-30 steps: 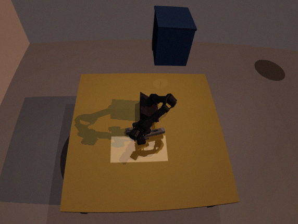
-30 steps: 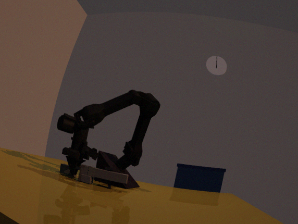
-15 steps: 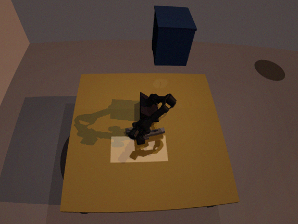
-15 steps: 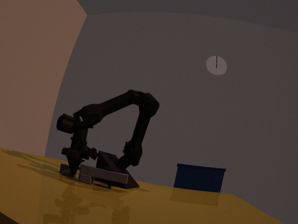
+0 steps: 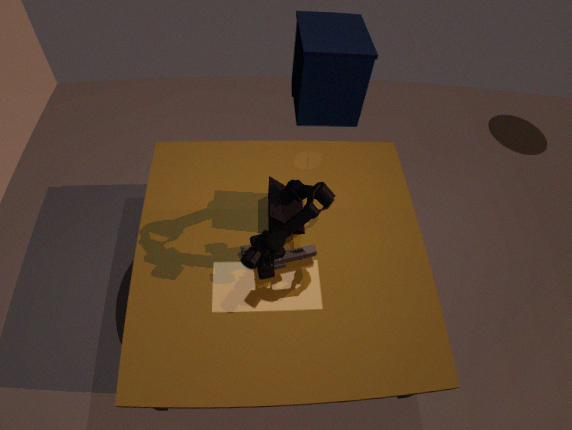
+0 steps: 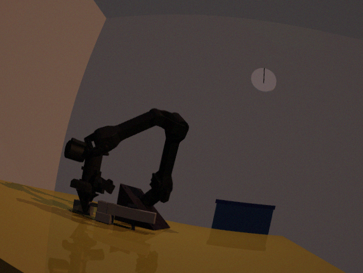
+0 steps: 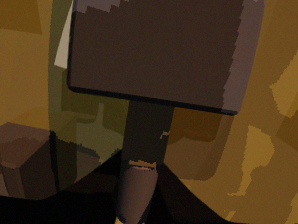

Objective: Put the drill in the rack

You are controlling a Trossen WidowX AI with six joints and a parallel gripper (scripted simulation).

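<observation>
One gripper [image 5: 269, 259] [image 6: 85, 210] [image 7: 137, 157], nearly closed, pinches one drill [image 7: 137, 192]; from above, we see one blue box [image 5: 332, 90] [image 6: 242, 218] at its one o'clock.

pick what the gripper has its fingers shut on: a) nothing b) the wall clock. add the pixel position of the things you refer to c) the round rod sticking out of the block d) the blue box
c: the wrist view shows the dark fingers of the gripper [image 5: 265, 256] [image 6: 85, 211] [image 7: 138, 184] closed in from both sides on the round rod [image 6: 94, 205] [image 7: 137, 194].

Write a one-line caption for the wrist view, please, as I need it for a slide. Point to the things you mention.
Gripper [image 7: 137, 157] shut on a short rod [image 7: 137, 192] below a broad brown block [image 7: 155, 55].
</observation>
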